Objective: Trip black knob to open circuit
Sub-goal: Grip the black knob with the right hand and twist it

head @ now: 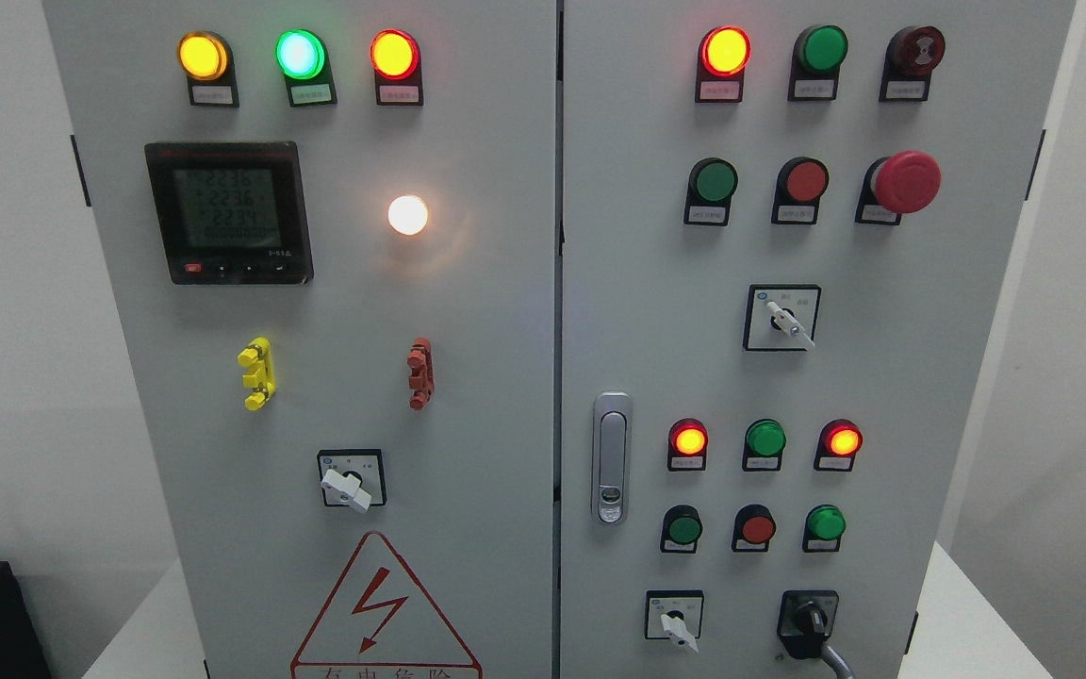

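Black rotary knob (pixel 809 622) sits at lower right of the grey metal cabinet's right door (pixel 958 377). No robot hand in frame, state unknown. White-handled selector switch (pixel 676 626) just left of it; green round pushbutton (pixel 825 524) above.

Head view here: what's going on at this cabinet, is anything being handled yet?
Nothing is being handled yet. No robot hand is in view. The camera faces a grey electrical cabinet with two doors. The black knob sits at the lower right of the right door, untouched, with a grey cable running down from it. Several lamps are lit, including the white lamp on the left door, and the meter shows readings.
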Tool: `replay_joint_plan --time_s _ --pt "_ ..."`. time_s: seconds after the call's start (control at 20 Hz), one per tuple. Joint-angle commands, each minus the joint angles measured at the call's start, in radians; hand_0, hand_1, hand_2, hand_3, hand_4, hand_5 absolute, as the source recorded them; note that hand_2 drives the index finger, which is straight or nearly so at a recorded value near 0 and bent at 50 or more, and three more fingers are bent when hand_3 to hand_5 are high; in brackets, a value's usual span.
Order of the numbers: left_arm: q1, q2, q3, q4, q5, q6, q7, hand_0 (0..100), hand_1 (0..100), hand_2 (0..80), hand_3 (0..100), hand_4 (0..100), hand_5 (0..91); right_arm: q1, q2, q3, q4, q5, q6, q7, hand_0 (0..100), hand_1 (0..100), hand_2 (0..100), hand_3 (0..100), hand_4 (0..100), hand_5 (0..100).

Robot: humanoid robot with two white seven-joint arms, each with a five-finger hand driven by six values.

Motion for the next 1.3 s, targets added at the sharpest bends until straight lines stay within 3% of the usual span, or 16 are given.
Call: replay_joint_plan --time_s 0.0,1.25 --pt "0.000 0.000 0.001 -0.016 0.000 0.000 0.001 12 39 0.0 0 0 0.0 0.000 0.001 0.015 -0.004 0.000 -0.002 0.003 0 0 3 100 100 100" --pt "0.000 0.000 -0.001 -0.016 0.000 0.000 0.001 12 39 0.0 0 0 0.0 -0.002 0.003 0.034 -0.010 0.000 -0.005 0.010 0 0 4 100 100 100"
